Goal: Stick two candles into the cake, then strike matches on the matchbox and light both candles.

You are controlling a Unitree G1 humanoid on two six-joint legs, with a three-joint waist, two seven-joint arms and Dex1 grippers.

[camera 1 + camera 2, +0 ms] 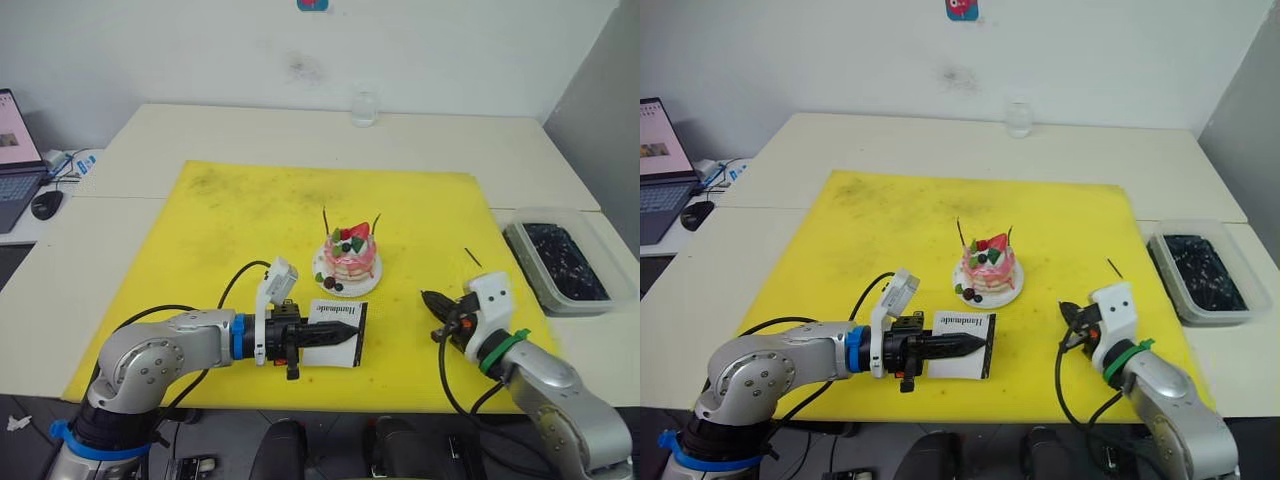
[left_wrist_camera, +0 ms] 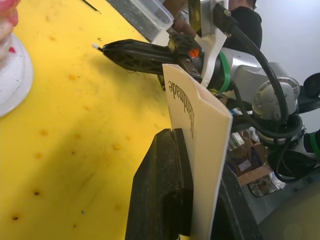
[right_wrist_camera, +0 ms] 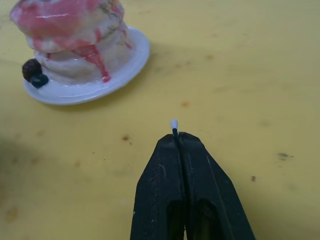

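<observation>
While both candles point(image 1: 325, 221) stand in the cake point(image 1: 347, 258), striking is being set up.
Left end effector point(image 1: 340, 335) pinches the matchbox point(image 1: 335, 320) on edge; right end effector point(image 3: 176, 136) clamps a match point(image 3: 174, 124), tip toward the box.

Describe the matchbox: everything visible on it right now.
The matchbox is a flat white rectangular box, cardboard by the look, with small black lettering on its face and a dark strip along one edge. The left pincer is shut on it, black fingers clamping one end. In the left wrist view it stands on edge between them. It sits over the yellow mat, just in front of the cake's white plate, apart from it. Whether it touches the mat cannot be told.
</observation>
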